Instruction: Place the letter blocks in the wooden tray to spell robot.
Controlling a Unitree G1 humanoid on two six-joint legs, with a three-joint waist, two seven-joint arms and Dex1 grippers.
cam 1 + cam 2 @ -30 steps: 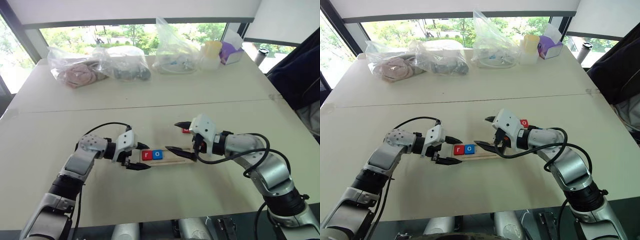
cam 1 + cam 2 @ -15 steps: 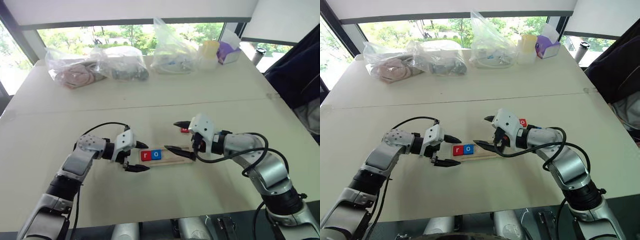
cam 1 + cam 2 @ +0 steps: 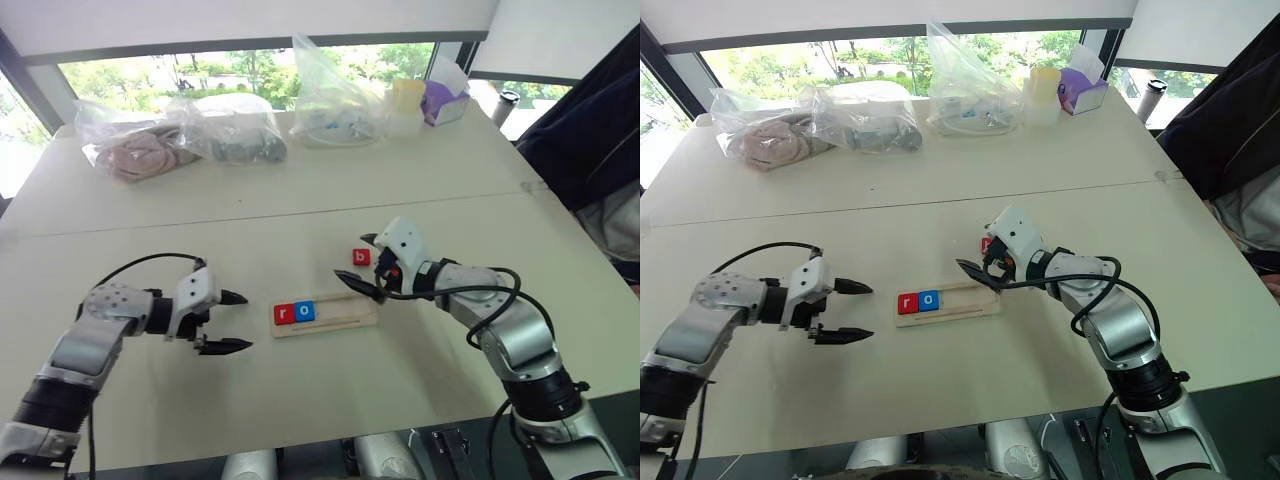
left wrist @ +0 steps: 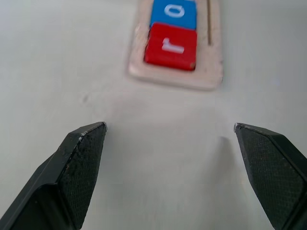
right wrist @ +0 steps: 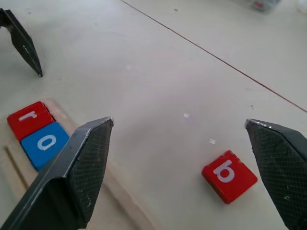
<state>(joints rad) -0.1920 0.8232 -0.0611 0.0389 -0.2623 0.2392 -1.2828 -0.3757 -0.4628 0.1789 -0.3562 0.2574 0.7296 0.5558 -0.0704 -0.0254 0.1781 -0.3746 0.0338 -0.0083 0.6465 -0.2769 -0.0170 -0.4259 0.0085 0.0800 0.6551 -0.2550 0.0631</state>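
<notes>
The wooden tray [image 3: 345,318] lies mid-table with a red r block [image 3: 284,314] and a blue o block [image 3: 305,311] side by side at its left end. A red b block [image 3: 361,257] rests on the table just beyond the tray's right end. My right gripper [image 3: 352,258] hovers open over the b block, which lies ahead between its fingers [image 5: 81,163] in the right wrist view. Well left of the tray my left gripper [image 3: 240,321] stands open and empty, pointing at the r block [image 4: 171,46].
Several clear plastic bags [image 3: 230,125], a yellow cup [image 3: 405,100] and a purple tissue box [image 3: 443,95] line the far side of the table. A dark jacket [image 3: 590,130] hangs at the right. A seam [image 3: 300,222] crosses the tabletop.
My left gripper has drawn away leftward from the tray's left end. My right gripper has left the tray's right end and moved over the b block. The camera has shifted too.
</notes>
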